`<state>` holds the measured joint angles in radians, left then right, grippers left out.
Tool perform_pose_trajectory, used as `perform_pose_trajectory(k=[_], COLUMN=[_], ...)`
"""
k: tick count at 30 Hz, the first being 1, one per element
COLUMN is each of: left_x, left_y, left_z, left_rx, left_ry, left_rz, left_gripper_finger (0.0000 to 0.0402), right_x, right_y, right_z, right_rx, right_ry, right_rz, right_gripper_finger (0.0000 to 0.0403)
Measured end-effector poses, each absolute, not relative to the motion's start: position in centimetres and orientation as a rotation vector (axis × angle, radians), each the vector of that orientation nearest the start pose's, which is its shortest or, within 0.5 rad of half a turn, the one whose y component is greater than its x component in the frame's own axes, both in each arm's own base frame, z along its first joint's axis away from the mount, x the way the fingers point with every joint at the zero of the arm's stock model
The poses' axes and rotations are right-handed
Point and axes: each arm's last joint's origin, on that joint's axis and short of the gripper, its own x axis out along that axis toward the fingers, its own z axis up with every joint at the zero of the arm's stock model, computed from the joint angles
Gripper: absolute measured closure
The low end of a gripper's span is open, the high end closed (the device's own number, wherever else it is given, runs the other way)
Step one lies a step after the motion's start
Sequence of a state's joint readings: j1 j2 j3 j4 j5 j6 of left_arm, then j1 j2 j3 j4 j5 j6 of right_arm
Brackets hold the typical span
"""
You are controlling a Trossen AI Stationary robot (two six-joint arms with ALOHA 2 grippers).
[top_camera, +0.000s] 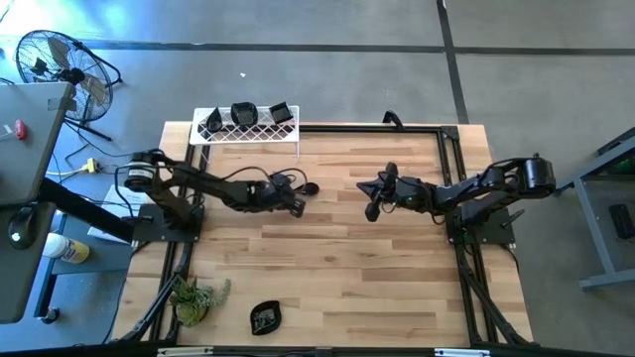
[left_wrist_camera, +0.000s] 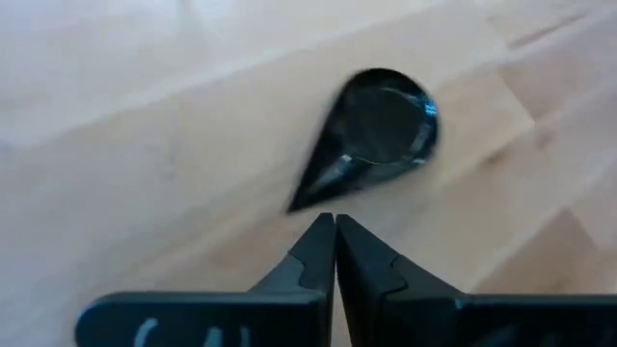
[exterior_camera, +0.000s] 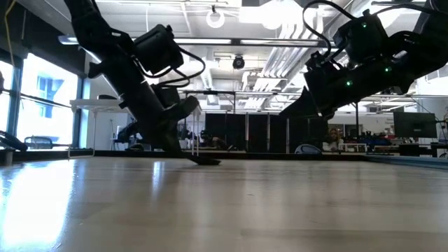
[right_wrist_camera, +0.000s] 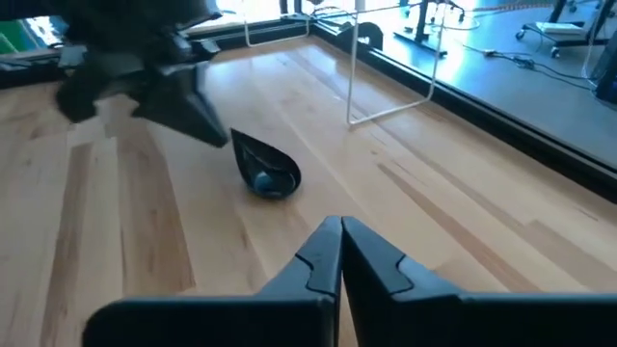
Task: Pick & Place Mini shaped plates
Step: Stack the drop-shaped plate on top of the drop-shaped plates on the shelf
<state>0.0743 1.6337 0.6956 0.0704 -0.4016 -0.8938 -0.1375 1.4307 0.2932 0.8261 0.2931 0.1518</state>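
A black teardrop mini plate (left_wrist_camera: 384, 127) lies flat on the wooden table near its middle, also seen in the high view as the teardrop plate (top_camera: 310, 187). My left gripper (left_wrist_camera: 335, 227) is shut, slanting down just behind the plate's pointed end (left_wrist_camera: 299, 200). My right gripper (right_wrist_camera: 340, 229) is shut and held above the table to the plate's right, pointing toward it, with nothing between its fingers. Three more black plates (top_camera: 243, 114) rest on the white wire rack (top_camera: 248, 135) at the far left. Another plate (top_camera: 265, 316) lies at the near edge. My left gripper's shut fingertips (left_wrist_camera: 323, 231) stand right at the teardrop plate's pointed end, coming slanting down from the table's left. Whether they touch it, I cannot tell. The plate lies flat on the table.
A small green plant (top_camera: 198, 297) sits at the near left corner. A black frame (top_camera: 451, 149) runs along the table's far and right edges. Bare wood lies between the two grippers and the near edge.
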Motion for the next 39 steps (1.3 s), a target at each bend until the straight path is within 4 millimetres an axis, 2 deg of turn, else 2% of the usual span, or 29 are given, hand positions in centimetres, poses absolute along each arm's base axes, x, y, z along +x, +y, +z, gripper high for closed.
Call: perform_pose_trajectory(k=[13,19,24,32,39], left_x=[28.4,28.3,28.4,28.5,28.9], left_y=[6.9,7.8,7.6,7.5,7.6], left_z=[13.4,13.5,14.3,13.9,12.9], left_rx=[-0.589,-0.673,-0.733,-0.878,-0.928], left_ry=[0.582,0.595,0.569,0.55,0.542], left_rz=[0.885,0.821,0.769,0.786,0.794], left_gripper_finger=[0.04,0.0397,0.037,0.0301,0.0291], right_x=[22.8,22.8,22.8,22.8,22.8], right_y=[-4.0,-4.0,-4.0,-4.0,-4.0], right_z=[13.9,13.9,13.9,13.9,13.9], right_rx=[0.124,0.123,0.123,0.123,0.123], right_ry=[0.272,0.272,0.272,0.272,0.272], right_rz=[-0.437,-0.437,-0.436,-0.436,-0.436], right_gripper_finger=[0.0395,0.0401,0.0397,0.0397,0.04])
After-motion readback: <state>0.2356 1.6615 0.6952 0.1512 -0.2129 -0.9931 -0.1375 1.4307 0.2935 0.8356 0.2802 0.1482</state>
